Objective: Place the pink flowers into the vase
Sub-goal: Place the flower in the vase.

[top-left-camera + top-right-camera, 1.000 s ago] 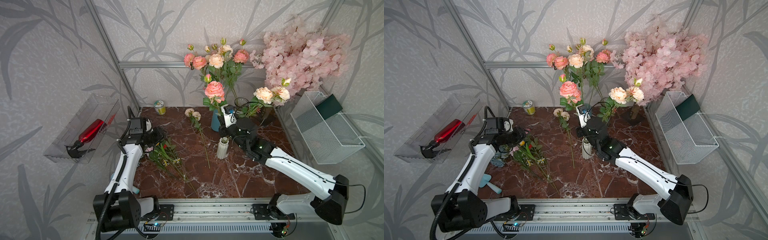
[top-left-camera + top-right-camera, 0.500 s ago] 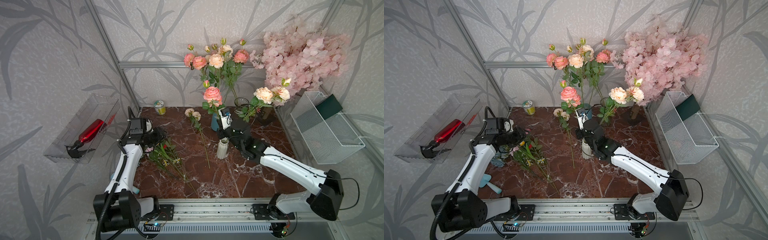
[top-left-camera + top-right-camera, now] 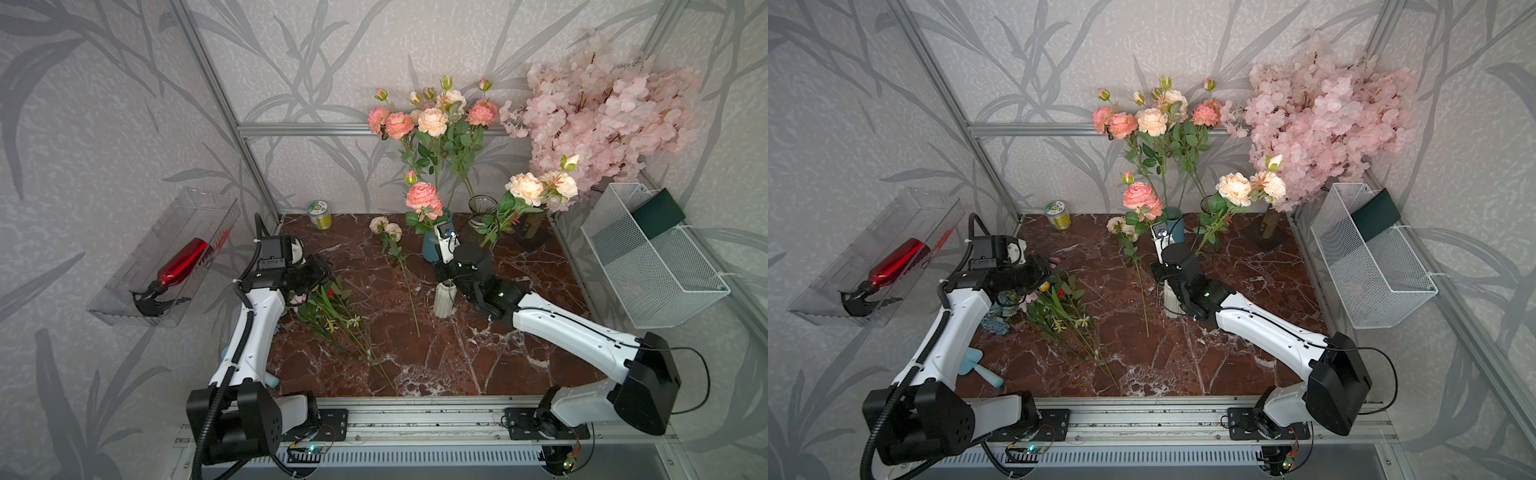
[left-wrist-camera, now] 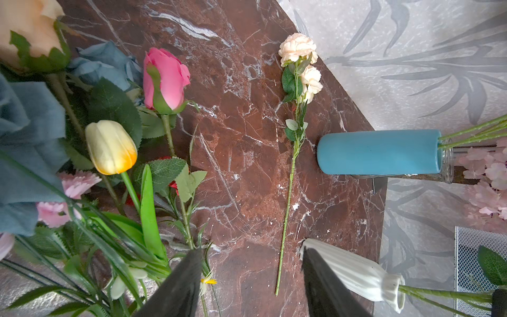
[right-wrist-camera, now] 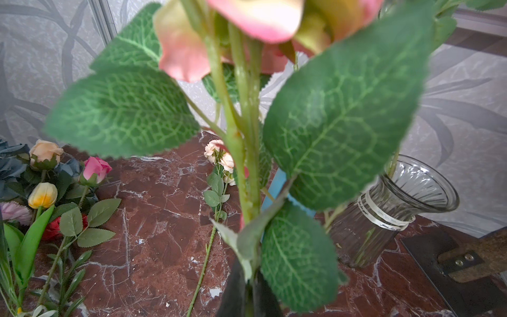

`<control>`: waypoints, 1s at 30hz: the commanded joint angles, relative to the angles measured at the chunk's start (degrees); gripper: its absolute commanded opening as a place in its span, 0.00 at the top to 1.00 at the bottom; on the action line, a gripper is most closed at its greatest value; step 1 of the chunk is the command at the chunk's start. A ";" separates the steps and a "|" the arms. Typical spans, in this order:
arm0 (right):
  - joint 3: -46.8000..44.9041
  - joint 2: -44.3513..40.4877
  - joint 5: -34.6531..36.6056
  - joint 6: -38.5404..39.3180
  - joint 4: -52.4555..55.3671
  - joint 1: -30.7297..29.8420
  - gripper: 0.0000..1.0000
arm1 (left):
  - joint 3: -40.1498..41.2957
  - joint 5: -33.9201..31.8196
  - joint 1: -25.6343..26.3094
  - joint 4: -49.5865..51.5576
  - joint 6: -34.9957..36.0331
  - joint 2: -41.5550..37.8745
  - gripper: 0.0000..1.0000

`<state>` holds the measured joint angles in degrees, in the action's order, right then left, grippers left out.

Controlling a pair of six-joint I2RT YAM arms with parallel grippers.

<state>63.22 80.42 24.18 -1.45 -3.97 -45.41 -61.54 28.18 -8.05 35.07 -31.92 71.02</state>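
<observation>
My right gripper (image 3: 444, 275) (image 5: 248, 296) is shut on the green stem of a salmon pink flower (image 3: 424, 197), held upright. Its stem runs down into the mouth of the white ribbed vase (image 3: 444, 301) (image 4: 356, 274). Big leaves fill the right wrist view. A pale peach spray (image 3: 395, 257) (image 4: 297, 82) lies flat on the marble. More pink flowers stand in the blue vase (image 3: 428, 249) and the glass vase (image 3: 482, 208) behind. My left gripper (image 3: 320, 270) (image 4: 252, 285) hangs open and empty over a pile of mixed flowers (image 3: 332, 311).
A pale pink blossom tree (image 3: 594, 116) stands at the back right, beside a white wire basket (image 3: 648, 266). A clear tray holding a red spray bottle (image 3: 178, 266) hangs on the left wall. A small tin (image 3: 320, 214) sits at the back, a blue trowel (image 3: 980, 365) front left.
The right arm has drawn in over the white vase and lowered the salmon flower; its head sits lower than before. The left arm has not moved.
</observation>
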 commanded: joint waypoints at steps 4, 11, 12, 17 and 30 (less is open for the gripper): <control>-1.94 -1.81 2.12 0.23 0.52 0.32 1.00 | 0.30 0.07 -0.61 -0.60 0.23 -1.12 0.40; -3.30 -3.36 3.12 -0.04 1.73 0.32 0.99 | 0.37 -0.15 -0.71 -0.58 0.16 -1.41 0.40; -3.46 -3.57 3.06 -0.17 1.86 0.32 0.98 | 0.37 -0.06 -0.72 -0.56 0.17 -1.37 0.40; -4.46 -4.66 3.37 -0.65 2.43 0.32 0.91 | 0.41 -0.18 -0.65 -0.56 0.06 -1.50 0.40; -5.26 -9.15 2.10 -1.86 4.10 0.15 0.65 | 0.54 -0.06 -0.74 -0.79 0.00 -1.69 0.40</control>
<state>58.22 74.17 26.46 -2.42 -0.71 -45.39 -61.43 28.18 -8.38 35.05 -31.99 70.59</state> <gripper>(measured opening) 0.347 0.602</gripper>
